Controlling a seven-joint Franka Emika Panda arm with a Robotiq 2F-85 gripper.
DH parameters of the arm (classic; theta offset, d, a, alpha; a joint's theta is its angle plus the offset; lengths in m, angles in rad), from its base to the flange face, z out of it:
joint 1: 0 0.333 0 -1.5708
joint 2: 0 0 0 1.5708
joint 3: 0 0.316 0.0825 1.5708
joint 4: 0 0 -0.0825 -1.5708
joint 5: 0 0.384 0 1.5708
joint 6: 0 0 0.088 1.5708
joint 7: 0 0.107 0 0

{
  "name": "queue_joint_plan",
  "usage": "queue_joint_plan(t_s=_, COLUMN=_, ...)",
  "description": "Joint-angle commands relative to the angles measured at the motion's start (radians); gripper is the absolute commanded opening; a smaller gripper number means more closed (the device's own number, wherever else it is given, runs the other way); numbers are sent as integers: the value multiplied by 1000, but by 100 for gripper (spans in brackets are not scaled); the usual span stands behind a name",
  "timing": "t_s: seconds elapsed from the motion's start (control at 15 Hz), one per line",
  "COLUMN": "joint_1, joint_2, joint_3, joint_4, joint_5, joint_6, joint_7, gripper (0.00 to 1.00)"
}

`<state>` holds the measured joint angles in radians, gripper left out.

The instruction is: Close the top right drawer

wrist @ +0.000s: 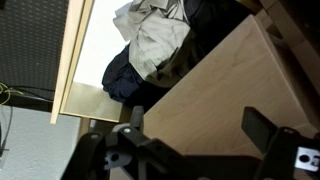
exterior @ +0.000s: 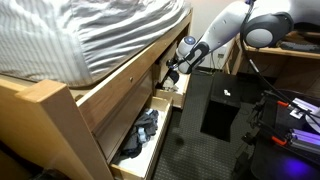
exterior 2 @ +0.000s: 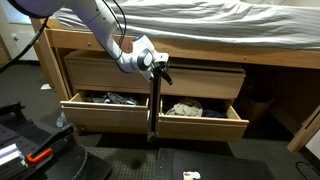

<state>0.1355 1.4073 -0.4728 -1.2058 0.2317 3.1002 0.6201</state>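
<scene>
Wrist view, left to right: we see the lower right drawer (wrist: 70, 60) standing open with a pile of clothes (wrist: 150, 45), pale and dark, heaped inside, then a flat light-wood panel (wrist: 225, 85) directly ahead of the gripper (wrist: 198, 122), whose fingers (wrist: 135, 118) are spread wide apart, released. In an exterior view we find, left to right, the open lower left drawer (exterior 2: 100, 118) holding dark grey clothes (exterior 2: 105, 98), the gripper at mid-frame, and the top right drawer (exterior 2: 200, 80) beneath the bed (exterior 2: 200, 35), its plain front set back above the open drawer below; we cannot tell whether it is fully shut.
</scene>
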Motion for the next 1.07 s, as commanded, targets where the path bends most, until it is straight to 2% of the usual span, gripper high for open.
queue_joint_plan(t_s=0.0, joint_1=0, joint_2=17, joint_3=-3, joint_4=20, joint_5=11, joint_6=-11, joint_7=-9, gripper=100)
queue_joint_plan(t_s=0.27, joint_1=-1, joint_2=31, joint_3=-9, joint_4=37, joint_5=9, joint_6=-14, joint_7=-8, gripper=100)
queue_joint_plan(t_s=0.33, joint_1=-1, joint_2=51, joint_3=-5, joint_4=86, joint_5=1, joint_6=-54, joint_7=-11, gripper=100)
queue_joint_plan(t_s=0.47, joint_1=60, joint_2=126, joint_3=-80, joint_4=222, joint_5=-7, joint_6=-192, joint_7=74, gripper=100)
queue_joint_plan(t_s=0.53, joint_1=82, joint_2=67, joint_3=-52, joint_4=166, joint_5=-30, joint_6=-193, joint_7=61, gripper=100)
queue_joint_plan(t_s=0.67, joint_1=113, joint_2=67, joint_3=-44, joint_4=190, joint_5=-68, joint_6=-162, joint_7=77, gripper=100)
queue_joint_plan(t_s=0.87, joint_1=165, joint_2=64, joint_3=-83, joint_4=186, joint_5=-95, joint_6=-122, joint_7=148, gripper=100)
queue_joint_plan(t_s=0.93, joint_1=155, joint_2=65, joint_3=-52, joint_4=184, joint_5=-66, joint_6=-141, joint_7=108, gripper=100)
queue_joint_plan(t_s=1.0, joint_1=162, joint_2=67, joint_3=-63, joint_4=182, joint_5=-71, joint_6=-139, joint_7=125, gripper=100)
